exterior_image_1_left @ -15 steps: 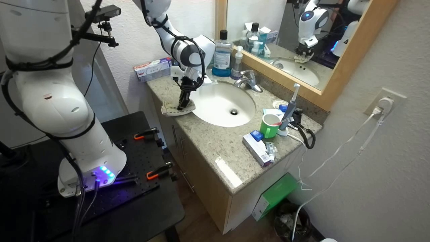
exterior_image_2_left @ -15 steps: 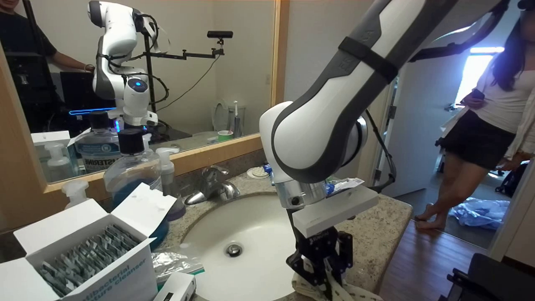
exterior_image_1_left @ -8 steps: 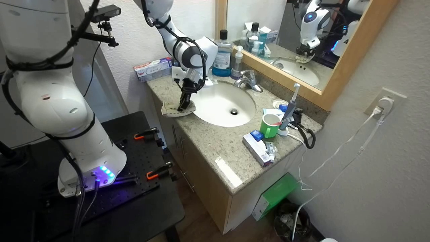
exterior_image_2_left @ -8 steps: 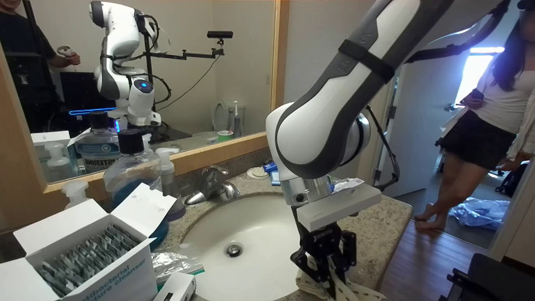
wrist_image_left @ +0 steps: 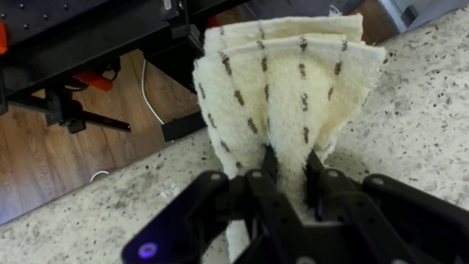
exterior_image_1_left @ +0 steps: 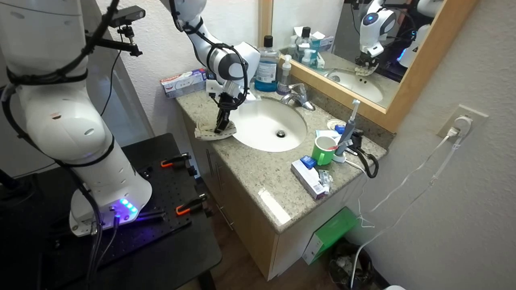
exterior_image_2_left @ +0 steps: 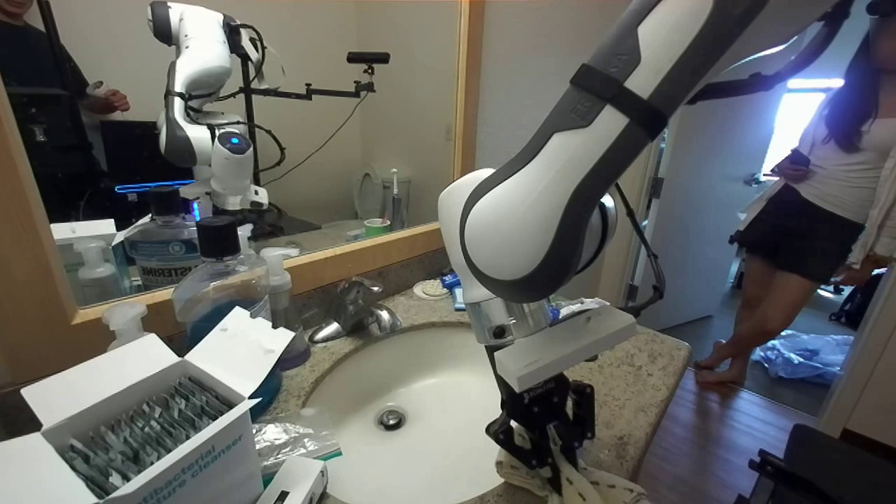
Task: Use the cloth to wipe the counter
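The cloth is cream with brown dashed stripes. It shows in both exterior views (exterior_image_1_left: 204,132) (exterior_image_2_left: 607,488) and in the wrist view (wrist_image_left: 285,80). It lies at the front edge of the speckled counter (exterior_image_1_left: 250,165), beside the sink, and its far end juts past the edge in the wrist view. My gripper (wrist_image_left: 291,157) is shut on a bunched fold of the cloth, which stands between the two fingers. In the exterior views the gripper (exterior_image_1_left: 221,129) (exterior_image_2_left: 554,476) points down with its fingertips low at the counter. The cloth's underside is hidden.
The sink (exterior_image_1_left: 266,121) is right beside the cloth. A faucet (exterior_image_1_left: 297,96), mouthwash bottle (exterior_image_1_left: 266,68) and soap pump (exterior_image_1_left: 284,76) stand behind. A green cup (exterior_image_1_left: 323,151) and small boxes (exterior_image_1_left: 307,177) sit farther along. An open box of packets (exterior_image_2_left: 154,427) is near the sink.
My gripper and the cloth have stayed in nearly the same place at the counter's front edge. The upper arm has swayed a little and come back. The grip on the cloth is the same.
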